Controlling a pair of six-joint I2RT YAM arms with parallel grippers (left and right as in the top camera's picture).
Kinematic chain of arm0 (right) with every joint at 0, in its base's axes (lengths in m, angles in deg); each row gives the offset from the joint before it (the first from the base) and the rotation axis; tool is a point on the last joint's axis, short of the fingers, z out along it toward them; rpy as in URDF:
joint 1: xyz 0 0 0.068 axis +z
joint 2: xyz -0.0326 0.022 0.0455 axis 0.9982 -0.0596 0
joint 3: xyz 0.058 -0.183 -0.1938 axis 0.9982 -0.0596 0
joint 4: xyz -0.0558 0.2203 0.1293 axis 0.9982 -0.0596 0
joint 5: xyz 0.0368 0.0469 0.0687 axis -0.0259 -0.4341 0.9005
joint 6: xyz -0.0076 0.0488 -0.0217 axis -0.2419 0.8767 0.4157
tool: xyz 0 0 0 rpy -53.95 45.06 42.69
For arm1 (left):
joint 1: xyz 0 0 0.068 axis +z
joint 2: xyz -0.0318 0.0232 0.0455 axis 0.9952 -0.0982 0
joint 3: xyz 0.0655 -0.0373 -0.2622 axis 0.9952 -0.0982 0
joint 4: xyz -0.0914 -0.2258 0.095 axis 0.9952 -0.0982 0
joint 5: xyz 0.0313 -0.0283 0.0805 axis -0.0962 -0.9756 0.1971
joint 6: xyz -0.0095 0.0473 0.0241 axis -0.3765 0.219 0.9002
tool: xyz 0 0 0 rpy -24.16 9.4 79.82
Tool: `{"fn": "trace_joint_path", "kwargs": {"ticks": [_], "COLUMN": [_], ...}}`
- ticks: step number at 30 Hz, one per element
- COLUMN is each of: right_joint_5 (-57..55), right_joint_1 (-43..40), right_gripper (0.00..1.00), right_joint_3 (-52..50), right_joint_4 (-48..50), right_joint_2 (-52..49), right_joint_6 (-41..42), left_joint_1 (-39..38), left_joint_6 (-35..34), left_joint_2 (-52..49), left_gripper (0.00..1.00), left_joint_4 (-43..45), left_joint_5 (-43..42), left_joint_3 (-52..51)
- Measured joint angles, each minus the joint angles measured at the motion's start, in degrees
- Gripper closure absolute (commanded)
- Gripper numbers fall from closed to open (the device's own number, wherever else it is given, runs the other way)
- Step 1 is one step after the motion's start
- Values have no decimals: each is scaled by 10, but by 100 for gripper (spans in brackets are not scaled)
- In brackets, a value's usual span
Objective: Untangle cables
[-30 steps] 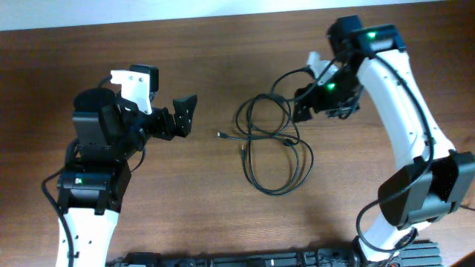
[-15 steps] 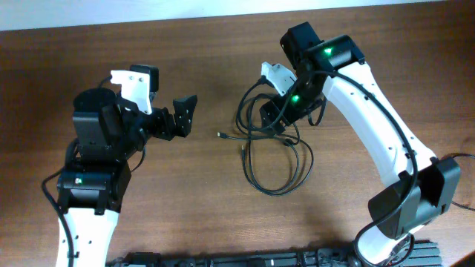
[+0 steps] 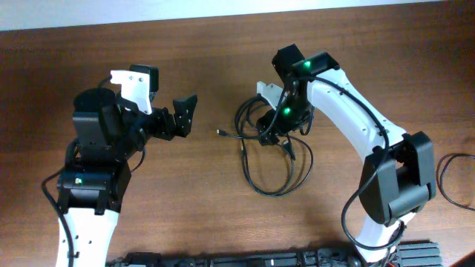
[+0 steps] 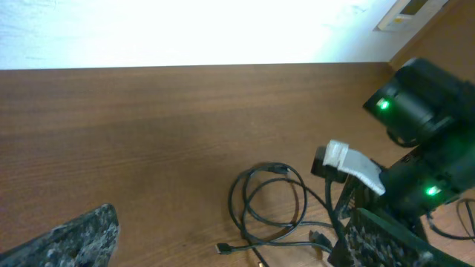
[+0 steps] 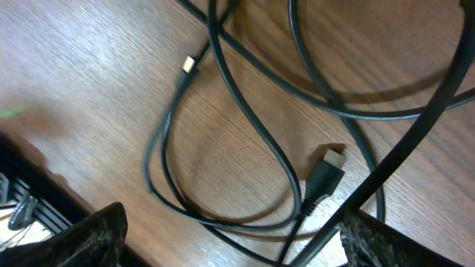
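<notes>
Right end effector: fingers spread wide, holding nothing, hanging low over the cables, with the tangle directly beneath and partly between the fingers. Left end effector: just as wide and empty, well apart from the tangle, the loops lying ahead of its fingers.

Best to close on one strand, not on a crossing. Seen from the right wrist, a black plug lies just inside one finger, and a small metal-tipped end lies further ahead, past the big loop. Go for a free end like the plug or the length just behind it. Lower squarely so both fingers straddle a single cord, then draw it away along its own line instead of lifting the whole bundle. Expect the thin cords to slip and to drag neighbouring loops along, so pull slowly and watch for a knot tightening. Consider pinning the opposite side with the left end effector. Hard to tell whether the thicker strand crossing close under the right wrist camera belongs to the tangle or to the arm, so steer clear of it.

Underneath, a brown wood-grain worktop, smooth and bare around the loops. Beyond its far edge, ahead of the left end effector, a pale wall, brightly lit.
</notes>
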State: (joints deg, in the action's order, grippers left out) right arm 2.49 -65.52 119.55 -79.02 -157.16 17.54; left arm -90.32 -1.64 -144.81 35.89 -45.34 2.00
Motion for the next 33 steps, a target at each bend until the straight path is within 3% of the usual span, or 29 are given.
{"fn": "trace_joint_path", "kwargs": {"ticks": [9,13,18,27,33], "right_joint_5": [0,0,-5,-17,-4], "right_joint_1": [0,0,-3,-10,-4], "right_gripper": [9,14,15,14,14], "right_joint_3": [-24,-24,-15,183,195], "right_joint_4": [15,16,-19,-95,-105], "right_joint_2": [0,0,0,0,0], "right_joint_6": [0,2,15,20,22], "left_joint_1": [0,0,0,0,0], "left_joint_6": [0,0,0,0,0], "left_joint_2": [0,0,0,0,0], "left_gripper": [1,1,1,1,1], "left_joint_4": [0,0,0,0,0], "left_joint_5": [0,0,0,0,0], "left_joint_3": [0,0,0,0,0]}}
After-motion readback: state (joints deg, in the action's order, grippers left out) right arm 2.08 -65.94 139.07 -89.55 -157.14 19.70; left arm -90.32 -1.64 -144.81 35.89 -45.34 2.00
